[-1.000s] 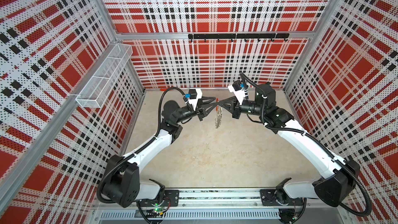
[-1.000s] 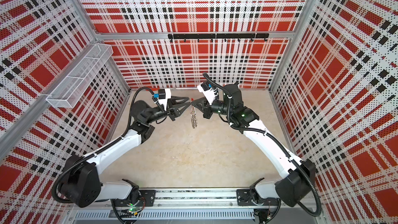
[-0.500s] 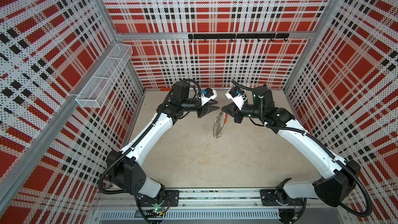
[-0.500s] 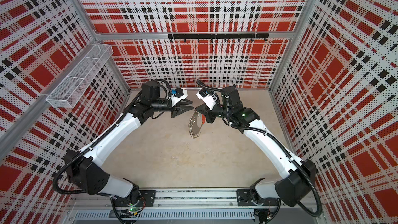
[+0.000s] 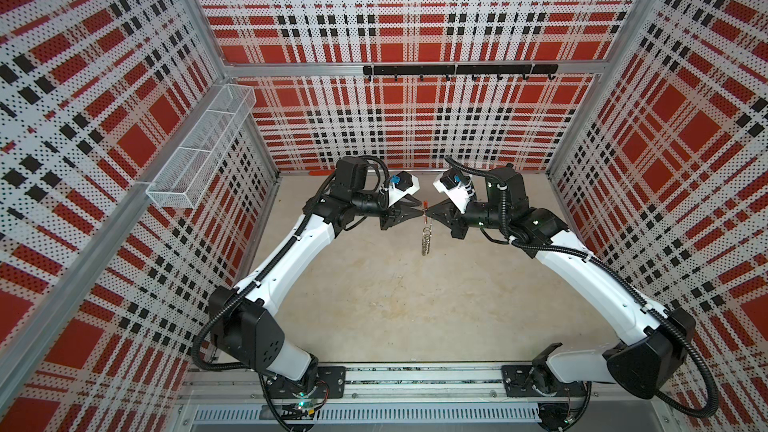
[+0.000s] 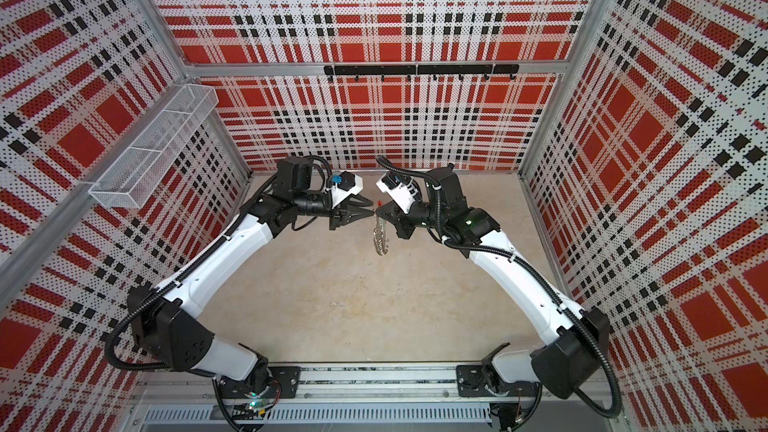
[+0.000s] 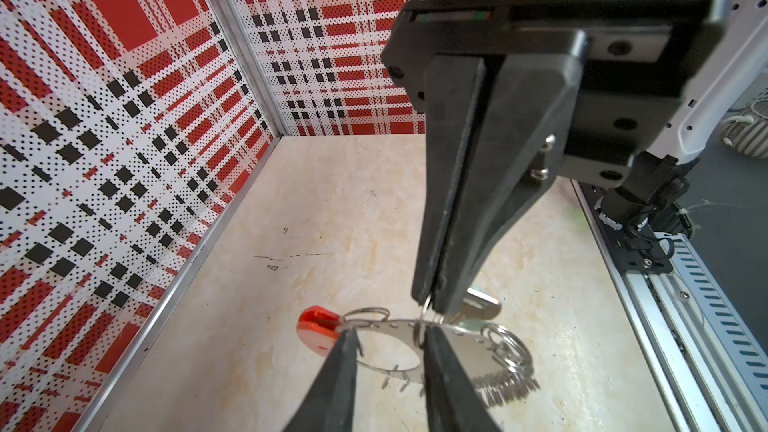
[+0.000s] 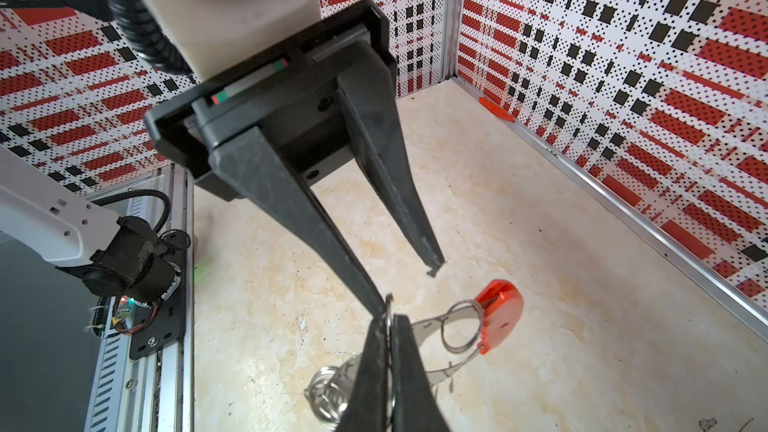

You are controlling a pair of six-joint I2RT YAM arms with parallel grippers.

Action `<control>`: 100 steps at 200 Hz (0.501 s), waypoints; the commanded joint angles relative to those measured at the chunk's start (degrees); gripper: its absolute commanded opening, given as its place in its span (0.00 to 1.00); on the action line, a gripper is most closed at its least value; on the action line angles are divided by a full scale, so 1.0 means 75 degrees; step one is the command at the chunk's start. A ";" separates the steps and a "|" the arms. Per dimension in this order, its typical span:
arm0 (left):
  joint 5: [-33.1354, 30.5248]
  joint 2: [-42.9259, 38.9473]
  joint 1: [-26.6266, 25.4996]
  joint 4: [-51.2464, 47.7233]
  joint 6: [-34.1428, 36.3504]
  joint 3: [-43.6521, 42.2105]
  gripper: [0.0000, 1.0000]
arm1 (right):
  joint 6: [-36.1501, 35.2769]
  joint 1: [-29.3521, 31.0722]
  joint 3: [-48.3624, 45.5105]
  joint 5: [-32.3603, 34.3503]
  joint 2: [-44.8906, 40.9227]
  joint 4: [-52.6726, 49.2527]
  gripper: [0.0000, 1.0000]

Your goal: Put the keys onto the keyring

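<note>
While wire loops [image 5: 425, 238] are dangling bunched off the keyring [image 7: 415, 324] above the table [image 5: 395, 305], my right gripper [image 5: 429, 214] is clamping its thin hoop. My left gripper [image 5: 419, 208] is hovering just beside, jaws parted, with the red section [image 5: 425, 204] poking up behind.

Your keyring [image 7: 395, 322], lower centre of the left wrist view: thin shiny metal hoop, glossy red plastic section [image 7: 316, 326]. Your left gripper [image 7: 388, 330] fingers [image 7: 338, 376]: matt black plastic. The tabletop [image 7: 332, 201]: smooth beige stone-look, dull, scuffed.
</note>
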 commanded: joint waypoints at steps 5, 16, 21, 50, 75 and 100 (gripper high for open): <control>0.0141 0.0086 -0.0078 -0.0177 0.0084 0.0246 0.26 | -0.0069 0.0109 0.0241 -0.0379 -0.0108 0.0309 0.00; 0.0168 0.0095 -0.0076 -0.0175 0.0087 0.0247 0.19 | -0.0059 0.0121 0.0264 -0.0378 -0.0085 0.0303 0.00; 0.0163 0.0085 -0.0078 -0.0182 0.0086 0.0256 0.16 | -0.0060 0.0131 0.0273 -0.0381 -0.0074 0.0305 0.00; 0.0272 0.0107 -0.0089 -0.0180 0.0088 0.0240 0.01 | -0.0055 0.0210 0.0316 -0.0370 0.0006 0.0280 0.00; 0.0408 0.0130 -0.0124 -0.0139 0.0135 0.0212 0.00 | 0.0352 0.0204 0.0246 -0.0129 -0.0052 0.0514 0.00; 0.0547 -0.0095 -0.0107 0.1614 -0.1337 -0.0528 0.00 | 0.1748 -0.0305 -0.0422 -0.0255 -0.0488 0.1671 0.39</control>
